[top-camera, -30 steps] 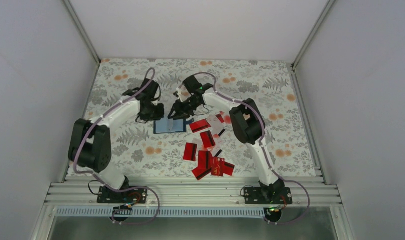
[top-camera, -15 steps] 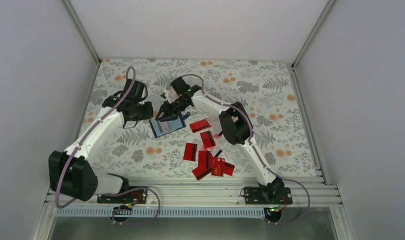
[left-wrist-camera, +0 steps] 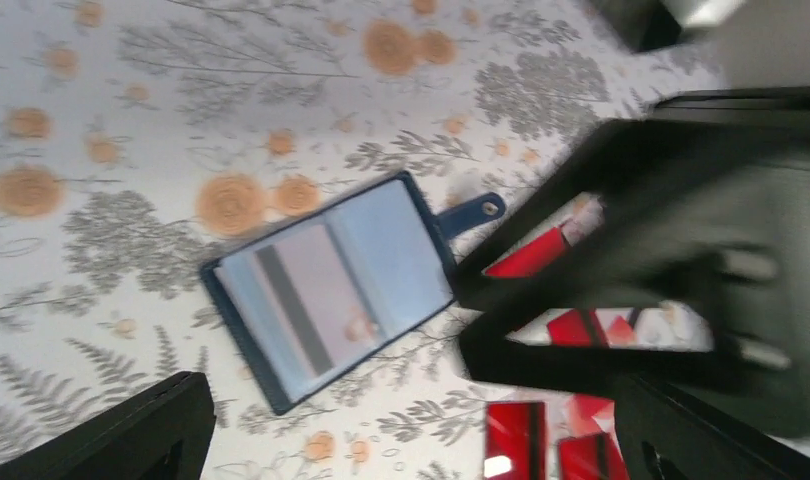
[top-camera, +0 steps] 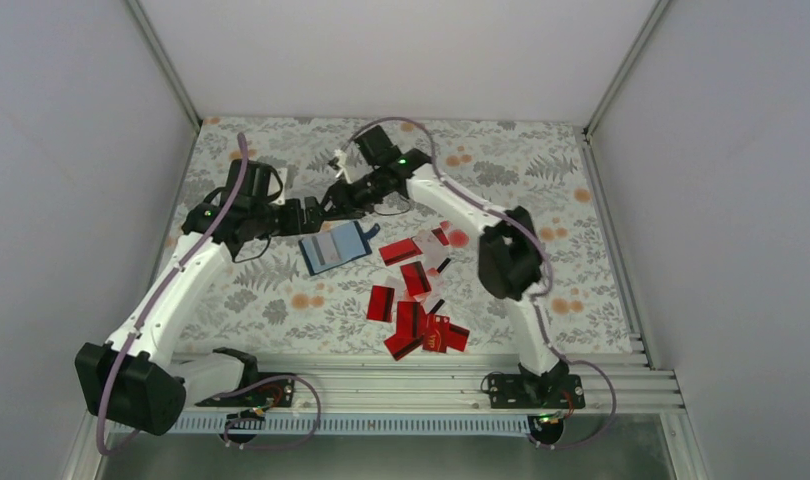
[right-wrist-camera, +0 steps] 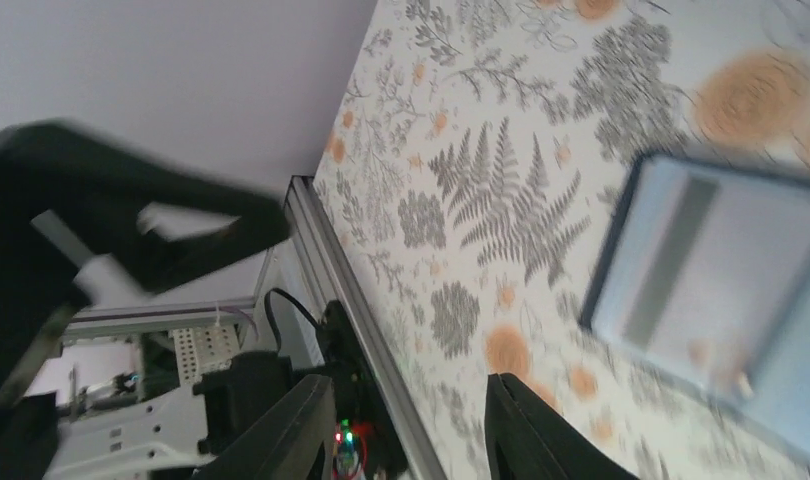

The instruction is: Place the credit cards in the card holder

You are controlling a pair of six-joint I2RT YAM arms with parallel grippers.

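The card holder [top-camera: 336, 247] lies open on the floral table, pale blue inside, its snap tab pointing right. A pale card with a grey stripe [left-wrist-camera: 303, 300] sits in its left half [left-wrist-camera: 281, 330]. My left gripper [top-camera: 309, 214] hovers just left of and above the holder, open wide and empty [left-wrist-camera: 411, 455]. My right gripper [top-camera: 333, 200] hangs behind the holder, jaws apart with nothing between them [right-wrist-camera: 406, 440]; the holder [right-wrist-camera: 721, 280] shows at its right. Several red credit cards [top-camera: 413, 300] lie scattered right of and in front of the holder.
The right arm's black link [left-wrist-camera: 661, 250] crosses the left wrist view over the card pile. A metal rail [top-camera: 381, 385] runs along the near table edge. White walls [top-camera: 101, 150] close in the left, right and back.
The left gripper has opened wide and risen. The right gripper has lifted off the holder toward the back. The holder has turned slightly and now lies free.
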